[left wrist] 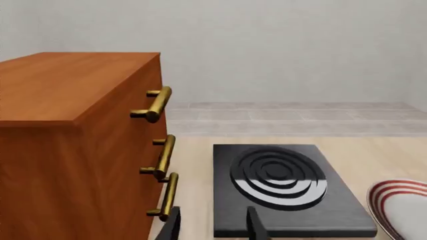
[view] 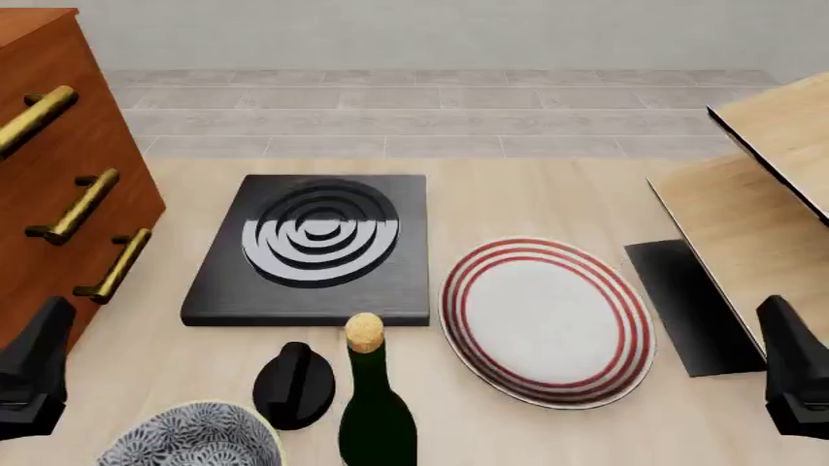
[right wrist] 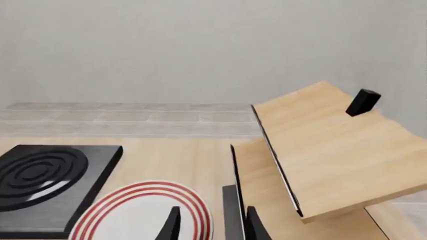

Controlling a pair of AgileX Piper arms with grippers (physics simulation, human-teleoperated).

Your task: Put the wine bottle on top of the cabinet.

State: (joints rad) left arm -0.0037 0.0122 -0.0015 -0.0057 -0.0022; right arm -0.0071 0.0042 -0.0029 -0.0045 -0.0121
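The wine bottle (view: 376,413) stands upright at the table's near edge, dark glass with a tan cork; its lower part is cut off by the front view's border. The reddish-brown cabinet (view: 58,165) with three brass handles stands at the far left, and its flat top (left wrist: 60,85) shows in the left wrist view. My left gripper (view: 35,374) hovers near the cabinet's front corner, well left of the bottle, open (left wrist: 213,227) and holding nothing. My right gripper (view: 793,374) is at the far right, open (right wrist: 212,227) and also holding nothing.
A black hob plate (view: 317,248) with concentric rings lies mid-table. A red-rimmed white plate (view: 547,320) lies right of the bottle. A small black knob (view: 294,385) and a patterned bowl (view: 194,439) sit left of it. Pale wood furniture (view: 764,209) fills the right side.
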